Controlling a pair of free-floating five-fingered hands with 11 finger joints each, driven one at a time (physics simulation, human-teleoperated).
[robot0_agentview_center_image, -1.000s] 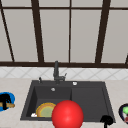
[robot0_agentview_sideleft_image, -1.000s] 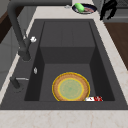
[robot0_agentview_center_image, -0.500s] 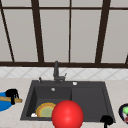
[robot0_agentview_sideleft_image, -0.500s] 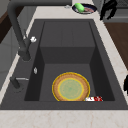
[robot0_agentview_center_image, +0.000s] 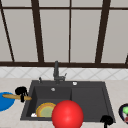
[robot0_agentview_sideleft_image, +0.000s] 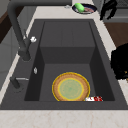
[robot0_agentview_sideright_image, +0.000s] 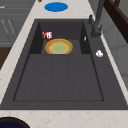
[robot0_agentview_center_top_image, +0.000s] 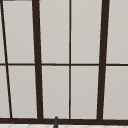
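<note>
The left hand is seen in the front view at the left edge of the sink, above the worktop. Its fingers are curled round a wooden stick, which is held roughly level and reaches out over a blue plate lying on the worktop. In the right side view the blue plate is seen at the far end of the sink. The right hand is seen at the front right corner of the sink, just beside a dark bowl with something green in it; whether its fingers are open or closed cannot be told. In the left side view that bowl stands at the far end, with a hand near it. A yellow plate with an orange rim lies flat on the bottom of the left basin, and a small red and white object lies just beside it. A red ball is seen in front of the sink. The tap stands behind the basin.
</note>
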